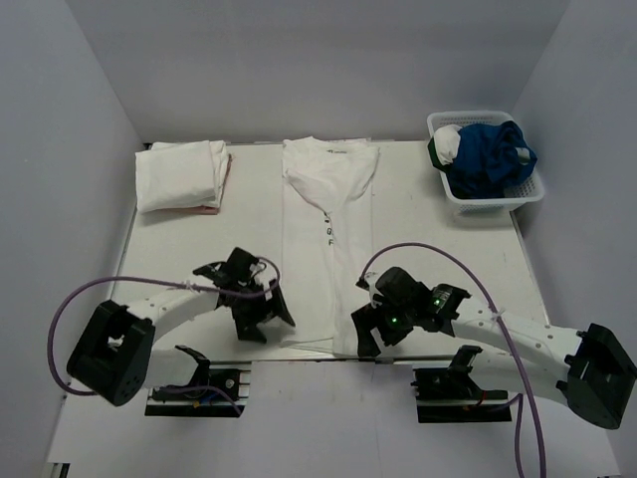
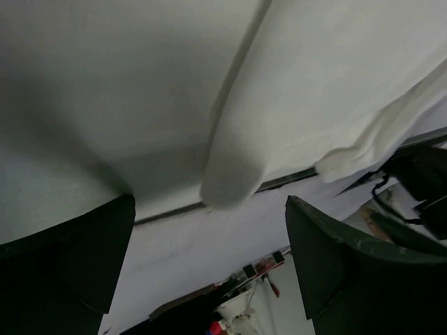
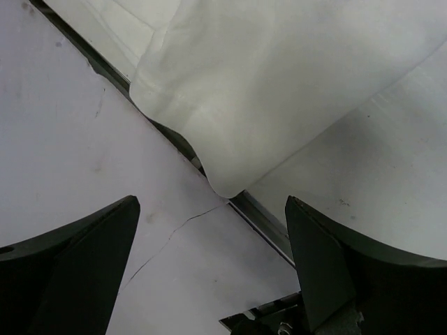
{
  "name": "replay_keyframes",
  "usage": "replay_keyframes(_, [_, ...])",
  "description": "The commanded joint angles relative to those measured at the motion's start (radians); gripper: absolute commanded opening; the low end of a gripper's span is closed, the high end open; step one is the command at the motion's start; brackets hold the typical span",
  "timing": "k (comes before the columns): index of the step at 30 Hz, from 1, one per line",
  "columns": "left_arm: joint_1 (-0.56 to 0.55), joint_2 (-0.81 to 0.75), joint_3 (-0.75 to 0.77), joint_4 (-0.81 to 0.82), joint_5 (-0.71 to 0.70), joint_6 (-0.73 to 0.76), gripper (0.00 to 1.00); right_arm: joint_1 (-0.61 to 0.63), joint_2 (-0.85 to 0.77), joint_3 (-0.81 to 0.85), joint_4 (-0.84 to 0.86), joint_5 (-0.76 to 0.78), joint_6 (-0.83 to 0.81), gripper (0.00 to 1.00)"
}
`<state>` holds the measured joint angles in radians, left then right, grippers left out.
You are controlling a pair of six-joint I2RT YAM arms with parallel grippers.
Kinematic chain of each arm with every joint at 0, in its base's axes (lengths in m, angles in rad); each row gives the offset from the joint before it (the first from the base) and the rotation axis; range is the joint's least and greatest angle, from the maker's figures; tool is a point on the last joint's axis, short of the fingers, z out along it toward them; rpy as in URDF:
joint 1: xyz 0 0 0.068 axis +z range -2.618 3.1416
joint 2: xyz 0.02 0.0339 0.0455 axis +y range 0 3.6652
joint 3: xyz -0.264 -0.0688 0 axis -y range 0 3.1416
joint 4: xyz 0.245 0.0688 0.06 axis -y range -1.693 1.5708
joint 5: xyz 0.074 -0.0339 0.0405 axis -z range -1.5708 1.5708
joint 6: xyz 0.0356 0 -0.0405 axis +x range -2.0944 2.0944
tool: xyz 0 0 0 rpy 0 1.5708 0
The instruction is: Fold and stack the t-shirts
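From here I see a white t-shirt (image 1: 328, 199) on the white table (image 1: 448, 239), with small dark marks down its middle. The folded t-shirts (image 1: 179, 174) are white too, with a pinkish edge showing underneath. The basket (image 1: 493, 206) is white lattice and holds blue cloth (image 1: 488, 159) and a white piece (image 1: 450, 144). The left gripper (image 1: 257, 317) and right gripper (image 1: 370, 334) are black, and the cable (image 1: 418, 246) is lavender.

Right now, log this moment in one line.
shirt: folded lengthwise, centre | left fingers: open, above near hem | right fingers: open, above near hem | stack: far left
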<state>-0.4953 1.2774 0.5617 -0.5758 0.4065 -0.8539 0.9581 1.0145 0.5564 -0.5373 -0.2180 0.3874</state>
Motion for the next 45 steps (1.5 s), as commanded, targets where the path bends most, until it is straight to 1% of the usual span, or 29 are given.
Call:
replay_keyframes(1, [-0.051,-0.148,-0.026,-0.047,0.042,-0.079,0.98,0.004,0.012,0.002,0.017,-0.017,0.048,0.9])
replay_keyframes(2, [-0.061,-0.157,-0.035,-0.047,0.031,-0.089,0.96,0.002,0.038,0.005,0.02,-0.011,0.06,0.9])
replay_keyframes(3, [-0.071,-0.158,-0.051,-0.036,0.031,-0.099,0.9,0.002,0.051,0.007,0.025,0.002,0.064,0.86])
replay_keyframes(5, [-0.095,-0.144,-0.063,-0.023,0.031,-0.099,0.83,0.005,0.103,0.013,0.031,0.009,0.074,0.79])
replay_keyframes(6, [-0.104,-0.113,-0.063,-0.013,0.031,-0.099,0.81,0.005,0.113,0.017,0.034,0.011,0.08,0.74])
replay_keyframes(7, [-0.115,-0.096,-0.063,-0.013,0.031,-0.099,0.77,0.004,0.131,0.02,0.033,0.012,0.084,0.69])
replay_keyframes(10, [-0.14,-0.043,-0.063,-0.013,-0.023,-0.099,0.71,0.004,0.173,0.033,0.022,0.019,0.085,0.66])
replay_keyframes(11, [-0.15,-0.029,-0.054,-0.013,-0.023,-0.099,0.64,0.004,0.177,0.033,0.02,0.02,0.085,0.64])
replay_keyframes(13, [-0.163,-0.004,-0.043,-0.013,-0.035,-0.099,0.59,0.004,0.193,0.034,0.023,0.02,0.09,0.6])
replay_keyframes(16, [-0.175,0.017,-0.043,-0.013,-0.072,-0.099,0.53,0.002,0.206,0.033,0.048,0.025,0.085,0.52])
replay_keyframes(19, [-0.184,0.065,-0.034,0.025,-0.081,-0.109,0.42,0.004,0.233,0.037,0.056,0.025,0.084,0.42])
replay_keyframes(20, [-0.184,0.065,-0.034,0.036,-0.081,-0.122,0.32,0.001,0.24,0.039,0.056,0.02,0.084,0.4])
replay_keyframes(22, [-0.193,0.088,-0.034,0.045,-0.081,-0.131,0.19,0.001,0.246,0.039,0.065,0.026,0.08,0.36])
replay_keyframes(23, [-0.193,0.088,-0.034,0.045,-0.081,-0.131,0.11,0.004,0.246,0.034,0.069,0.028,0.077,0.3])
replay_keyframes(24, [-0.193,0.088,-0.034,0.045,-0.09,-0.14,0.0,0.005,0.245,0.036,0.076,0.031,0.077,0.25])
replay_keyframes(26, [-0.193,0.088,-0.01,0.045,-0.09,-0.14,0.0,0.007,0.239,0.042,0.073,0.031,0.08,0.15])
replay_keyframes(27, [-0.193,0.077,0.003,0.045,-0.09,-0.129,0.0,0.005,0.239,0.053,0.073,0.034,0.08,0.0])
replay_keyframes(29, [-0.193,0.041,0.044,0.033,-0.1,-0.129,0.0,0.008,0.196,0.066,0.088,0.029,0.087,0.0])
replay_keyframes(31, [-0.203,0.017,0.095,-0.002,-0.118,-0.129,0.0,0.005,0.151,0.079,0.083,0.066,0.09,0.0])
replay_keyframes(32, [-0.203,0.017,0.113,-0.015,-0.139,-0.129,0.0,0.004,0.138,0.108,0.067,0.136,0.091,0.0])
replay_keyframes(34, [-0.203,0.007,0.168,-0.038,-0.161,-0.129,0.0,0.002,0.131,0.137,0.045,0.204,0.102,0.0])
replay_keyframes(35, [-0.194,0.007,0.184,-0.038,-0.161,-0.129,0.0,-0.001,0.137,0.17,0.015,0.294,0.103,0.0])
replay_keyframes(37, [-0.184,0.019,0.207,-0.029,-0.15,-0.143,0.0,-0.005,0.15,0.241,-0.009,0.345,0.111,0.0])
replay_keyframes(38, [-0.172,0.029,0.219,-0.019,-0.15,-0.154,0.0,-0.005,0.177,0.258,-0.016,0.395,0.123,0.0])
replay_keyframes(41, [-0.163,0.074,0.27,-0.01,-0.187,-0.172,0.0,-0.027,0.226,0.333,-0.017,0.469,0.14,0.0])
replay_keyframes(42, [-0.163,0.091,0.308,-0.01,-0.196,-0.172,0.0,-0.027,0.24,0.382,-0.009,0.488,0.107,0.0])
replay_keyframes(43, [-0.152,0.105,0.329,-0.01,-0.221,-0.172,0.0,-0.044,0.265,0.401,-0.015,0.509,0.107,0.0])
replay_keyframes(44, [-0.141,0.12,0.377,-0.027,-0.235,-0.172,0.0,-0.054,0.277,0.421,-0.024,0.579,0.108,0.0])
replay_keyframes(45, [-0.141,0.14,0.4,-0.027,-0.251,-0.172,0.0,-0.061,0.31,0.478,-0.035,0.603,0.104,0.0])
